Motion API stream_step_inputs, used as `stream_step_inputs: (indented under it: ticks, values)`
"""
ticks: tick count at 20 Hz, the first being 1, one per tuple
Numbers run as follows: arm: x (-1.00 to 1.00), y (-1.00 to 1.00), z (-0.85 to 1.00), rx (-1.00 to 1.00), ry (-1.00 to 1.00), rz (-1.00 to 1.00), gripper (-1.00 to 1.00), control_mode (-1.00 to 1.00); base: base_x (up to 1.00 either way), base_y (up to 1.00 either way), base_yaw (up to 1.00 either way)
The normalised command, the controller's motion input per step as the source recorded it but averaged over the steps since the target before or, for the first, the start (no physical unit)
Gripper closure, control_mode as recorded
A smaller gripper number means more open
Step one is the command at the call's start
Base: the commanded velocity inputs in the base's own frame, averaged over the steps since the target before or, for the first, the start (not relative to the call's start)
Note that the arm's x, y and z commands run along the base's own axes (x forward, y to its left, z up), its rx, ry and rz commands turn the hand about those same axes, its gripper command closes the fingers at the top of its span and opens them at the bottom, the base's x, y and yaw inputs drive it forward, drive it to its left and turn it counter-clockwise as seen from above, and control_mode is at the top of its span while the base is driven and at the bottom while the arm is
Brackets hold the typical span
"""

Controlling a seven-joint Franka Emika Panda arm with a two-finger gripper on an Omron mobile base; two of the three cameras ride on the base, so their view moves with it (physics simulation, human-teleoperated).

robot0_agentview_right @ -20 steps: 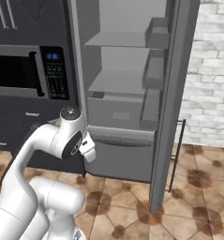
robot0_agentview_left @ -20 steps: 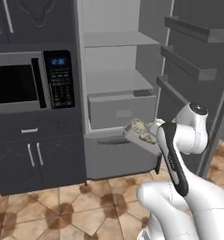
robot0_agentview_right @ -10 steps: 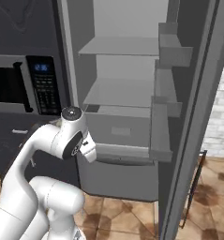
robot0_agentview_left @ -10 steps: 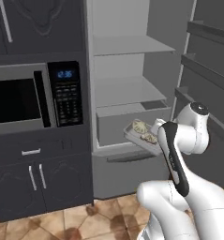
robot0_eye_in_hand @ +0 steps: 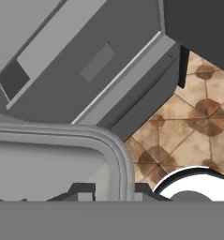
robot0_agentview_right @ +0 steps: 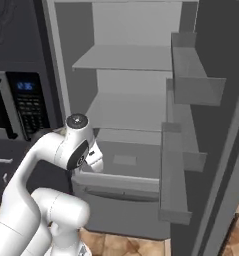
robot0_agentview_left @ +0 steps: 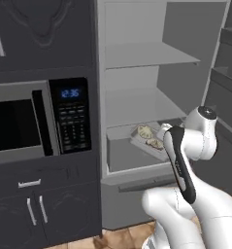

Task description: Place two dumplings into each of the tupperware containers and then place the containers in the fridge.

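The whole picture has shifted over the last second, and that is your base driving, not the things moving: the fridge (robot0_agentview_left: 185, 34) has grown and slid towards the middle of both base views, and its drawer (robot0_agentview_left: 132, 156) now sits right in front of the arm. The black microwave panel (robot0_agentview_left: 70, 114) has come along with it and stands just beside the drawer, on its left.

Relative to the arm, the load has not budged. The gripper (robot0_eye_in_hand: 112, 191) is pinched narrow on the rim of the tupperware container (robot0_agentview_left: 140, 143), and in the hand view the fingertips (robot0_eye_in_hand: 83, 189) meet that raised grey edge at a rounded corner. Two dumplings (robot0_agentview_left: 144, 131) lie in the tray, so this one looks filled as the task wants.

What has changed for you is where the tray hangs: it was out in front of the drawer, and it is still there, but now closer to it. In the hand view the drawer's front lip runs past the tray's corner with brown floor tile (robot0_eye_in_hand: 188, 126) beyond, so the tray seems to be still out in front (hard to judge from that tilt).

I judge the approach nearly over: what is left for this container is a short reach inward and a set-down. A faint flat rectangle (robot0_agentview_right: 125, 160) is on the drawer's front face; you cannot tell what it is
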Motion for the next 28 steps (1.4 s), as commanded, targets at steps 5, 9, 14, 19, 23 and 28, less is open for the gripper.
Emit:
stream_step_inputs:
  ticks: [5, 9, 14, 19, 23, 28]
  values:
    - [0.00, 0.00, 0.00, 0.00, 0.00, 0.00, 1.00, 1.00, 0.60, -0.20, 0.00]
    - [0.00, 0.00, 0.00, 0.00, 0.00, 0.00, 1.00, 1.00, 0.50, -0.39, 0.00]
    - [0.20, -0.11, 0.00, 0.03, 0.00, 0.00, 1.00, -1.00, 0.26, -0.22, 0.00]
    - [0.60, -0.05, 0.00, 0.03, -0.02, -0.11, 1.00, -1.00, 0.00, 0.00, 0.00]
    - [0.76, -0.03, 0.04, 0.00, 0.00, -0.33, 1.00, -1.00, 0.00, 0.00, 0.00]
    - [0.85, -0.41, 0.00, 0.00, 0.00, -0.38, 1.00, -1.00, 0.00, 0.00, 0.00]
